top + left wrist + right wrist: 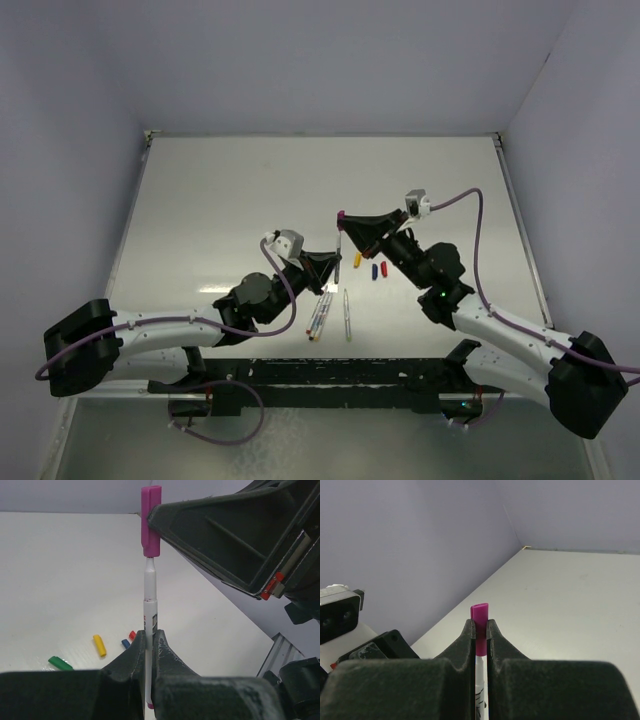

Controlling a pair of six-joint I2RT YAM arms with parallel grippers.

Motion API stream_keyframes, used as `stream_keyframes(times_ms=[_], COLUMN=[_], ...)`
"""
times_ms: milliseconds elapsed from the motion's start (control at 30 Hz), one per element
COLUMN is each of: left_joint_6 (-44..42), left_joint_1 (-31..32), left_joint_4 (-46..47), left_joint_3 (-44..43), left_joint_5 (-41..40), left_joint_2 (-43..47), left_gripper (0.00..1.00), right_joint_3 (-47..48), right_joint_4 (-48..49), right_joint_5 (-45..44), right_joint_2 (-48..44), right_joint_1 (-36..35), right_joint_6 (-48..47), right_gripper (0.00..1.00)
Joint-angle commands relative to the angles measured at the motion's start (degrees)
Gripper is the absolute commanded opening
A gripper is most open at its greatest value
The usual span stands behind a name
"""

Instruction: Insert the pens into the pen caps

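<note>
Over the middle of the table, the left gripper is clamped tight on an upright pen. The pen's tip meets the mouth of the purple cap, which the right gripper pinches closed from the side. The loose pens lie toward the table's near edge. Just beyond them lie the yellow-orange cap, green cap, blue cap and red cap.

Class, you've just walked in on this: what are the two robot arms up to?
The left gripper grips a pen by its barrel, while the right gripper holds the purple cap over its tip; a bare neck below suggests it isn't fully seated. The other pens and four loose caps lie on the table.
</note>
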State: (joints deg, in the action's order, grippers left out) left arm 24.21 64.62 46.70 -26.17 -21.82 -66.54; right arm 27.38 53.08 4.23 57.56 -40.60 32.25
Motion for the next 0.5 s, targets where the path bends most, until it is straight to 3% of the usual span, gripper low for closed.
stream_keyframes(times_ms=[0, 467], left_joint_6=[-1.09, -1.01], left_joint_1=[-0.39, -0.55], left_joint_4=[3.06, 3.53], left_joint_3=[-2.47, -2.96], left_joint_5=[-0.86, -1.15], left_joint_2=[-0.06, -1.0], left_gripper=[0.0, 0.0], right_joint_3=[-0.68, -1.63], right_joint_4=[3.43, 4.61], right_joint_5=[1.38, 3.46], right_joint_2=[-1.06, 1.15], right_joint_1=[-0.31, -0.42], right_joint_6=[1.37, 3.99], right_gripper=[0.0, 0.0])
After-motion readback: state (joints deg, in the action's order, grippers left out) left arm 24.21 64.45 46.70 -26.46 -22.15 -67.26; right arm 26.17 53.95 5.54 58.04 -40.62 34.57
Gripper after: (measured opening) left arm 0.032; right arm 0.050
